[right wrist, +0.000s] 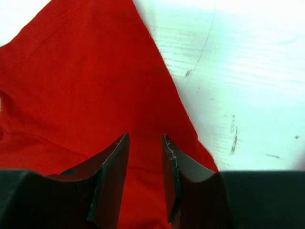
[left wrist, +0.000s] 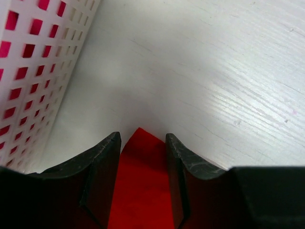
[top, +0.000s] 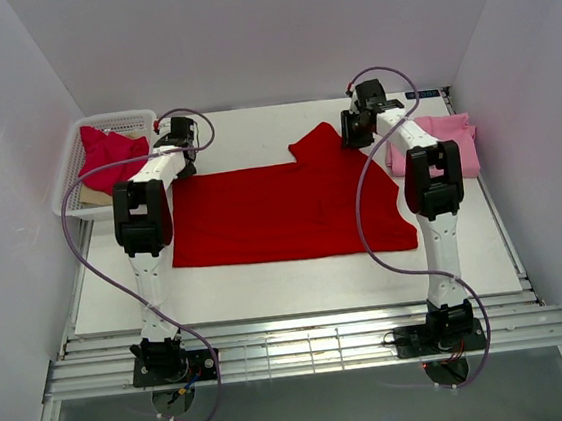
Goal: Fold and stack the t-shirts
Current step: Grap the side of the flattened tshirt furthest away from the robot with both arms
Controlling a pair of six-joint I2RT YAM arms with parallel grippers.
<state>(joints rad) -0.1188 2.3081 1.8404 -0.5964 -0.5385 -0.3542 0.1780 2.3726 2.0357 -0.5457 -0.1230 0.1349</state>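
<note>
Shirts 3: bright red shirt (top: 282, 215) centre, pink shirt (top: 450, 142) far right, crimson shirt (top: 109, 148) in far-left basket (top: 110, 118) | left pincer (left wrist: 143, 138), right pincer (right wrist: 145, 138) narrowly parted | white surface (top: 268, 282), white walls (top: 242, 34)

Surface: white table (top: 269, 287), faint wood grain, a few dark scuff marks (right wrist: 234, 138) on the far right part.

Directly on it:
- Bright red t-shirt (top: 282, 215), spread flat across the middle, with wide bare margins to its left and right. One sleeve points toward the far edge, right of centre. A bare strip of board runs along the near edge.
- White mesh basket (top: 116, 118), far left corner, standing along the left edge; the red shirt's far left corner lies just beside its wall.
- Pink t-shirt (top: 450, 142), folded at the far right corner against the right edge. Contact with the red shirt: cannot tell.
</note>
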